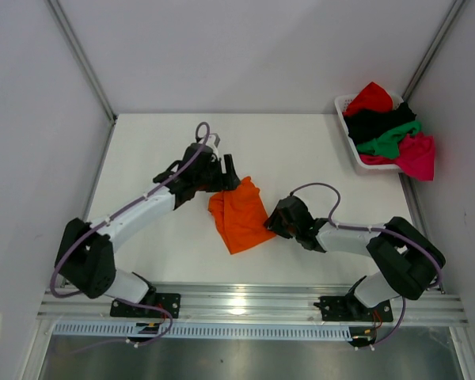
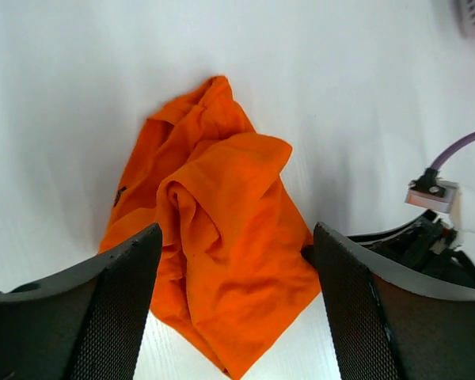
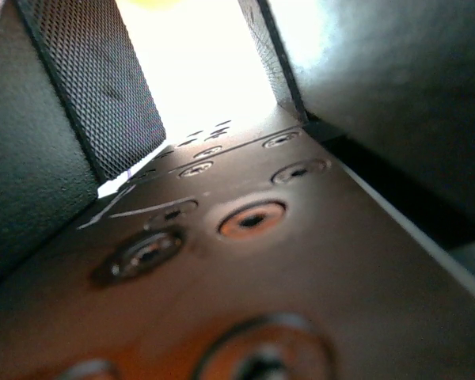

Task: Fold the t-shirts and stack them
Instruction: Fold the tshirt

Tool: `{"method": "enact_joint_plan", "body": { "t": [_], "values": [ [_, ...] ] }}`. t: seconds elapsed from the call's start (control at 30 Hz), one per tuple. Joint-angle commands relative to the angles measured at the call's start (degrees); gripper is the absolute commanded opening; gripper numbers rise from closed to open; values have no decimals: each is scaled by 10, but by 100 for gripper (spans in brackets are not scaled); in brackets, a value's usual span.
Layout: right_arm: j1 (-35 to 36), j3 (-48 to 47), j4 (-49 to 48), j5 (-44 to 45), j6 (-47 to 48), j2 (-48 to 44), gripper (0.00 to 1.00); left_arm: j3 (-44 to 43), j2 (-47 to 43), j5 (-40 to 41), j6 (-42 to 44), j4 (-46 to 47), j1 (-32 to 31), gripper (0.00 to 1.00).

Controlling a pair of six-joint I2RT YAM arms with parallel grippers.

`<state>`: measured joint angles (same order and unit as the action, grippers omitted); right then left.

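- Currently the right gripper (image 1: 274, 221) lies low at the 3 o'clock edge of the orange t-shirt (image 1: 239, 215), its tips right at the cloth
- Its own camera shows the jaws standing partly apart with only bright surface in the gap, so I judge it is pinching nothing and is set there to take that side edge
- That orange t-shirt sits near the middle of the table (image 1: 158, 142), a crumpled long heap with its ends at about 11 and 5 o'clock and loose layers doubled over one another
- It is far from flat, so the step in hand looks like spreading it out before any fold is made
- At the shirt's 11 o'clock end the left gripper (image 2: 236, 233) hovers above the cloth, its fingers (image 2: 119, 309) spread wide and holding nothing
- In its wrist view the shirt shows between them, a stance that suits coming down on the far part opposite the other claw, so the two could draw the fabric out between them
- Farthest off, in the table's 1 o'clock corner and well apart from the arms, the white basket (image 1: 355, 157) holds the waiting pile: a red t-shirt (image 1: 370, 96) at its 12 o'clock, a black t-shirt (image 1: 372, 123), a green t-shirt (image 1: 392, 138), and a magenta-pink t-shirt (image 1: 418, 154) spilling over the 4 o'clock rim
- No folded stack shows anywhere, so the job seems barely begun
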<state>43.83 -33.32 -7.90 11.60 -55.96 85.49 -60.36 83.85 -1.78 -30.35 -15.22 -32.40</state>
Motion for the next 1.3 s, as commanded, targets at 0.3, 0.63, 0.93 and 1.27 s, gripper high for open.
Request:
{"method": "enact_joint_plan", "body": {
  "t": [0.3, 0.63, 0.93, 1.27],
  "values": [
    [7, 4, -12, -6, -13, 20, 43, -16, -94, 25, 6, -20, -4, 80],
    [9, -3, -13, -8, -13, 27, 43, -21, -31, -59, -21, 44, -49, 79],
    [9, 10, -4, 3, -13, 12, 43, -36, 70, -61, -25, 68, -51, 79],
    [9, 16, 16, 16, -6, -14, 43, -57, 165, 38, -47, 16, -16, 78]
  ]
}}
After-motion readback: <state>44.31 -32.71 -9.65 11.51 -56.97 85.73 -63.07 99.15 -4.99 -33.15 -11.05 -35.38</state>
